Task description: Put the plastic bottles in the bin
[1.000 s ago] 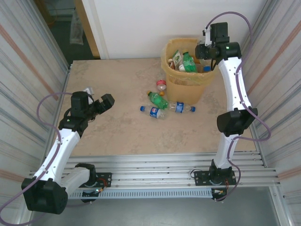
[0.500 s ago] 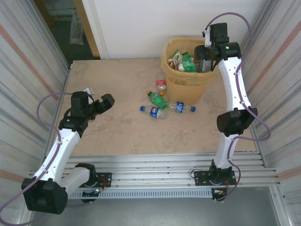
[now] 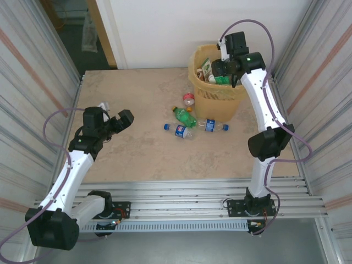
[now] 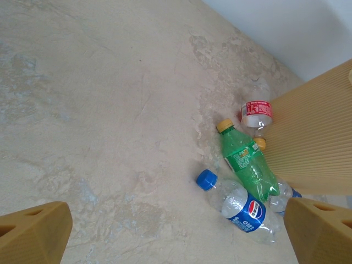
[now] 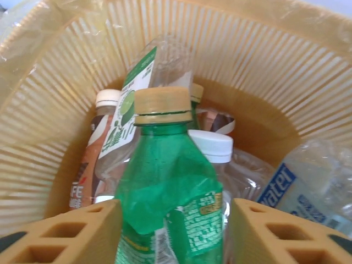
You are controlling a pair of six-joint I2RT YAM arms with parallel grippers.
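The bin (image 3: 217, 104) stands at the back of the table, a yellow lattice basket holding several plastic bottles. My right gripper (image 3: 224, 67) hangs over its mouth. In the right wrist view a green bottle (image 5: 165, 187) with a yellow cap stands upright between the fingers of the right gripper (image 5: 173, 225), which is open, with a gap beside the right finger. On the table before the bin lie a green bottle (image 3: 185, 116), a blue-labelled one (image 3: 180, 131) and a clear one (image 3: 212, 125). My left gripper (image 3: 118, 122) is open, far left of them.
A red-labelled bottle (image 3: 189, 99) lies against the bin's left foot. In the left wrist view the bin's wall (image 4: 313, 137) rises behind the green bottle (image 4: 246, 162) and the blue-capped bottle (image 4: 239, 206). Corrugated metal walls close both sides.
My right arm has swung left from the bin's right rim to over its middle, and its jaws have narrowed. The left arm and the bottles on the table have not moved.
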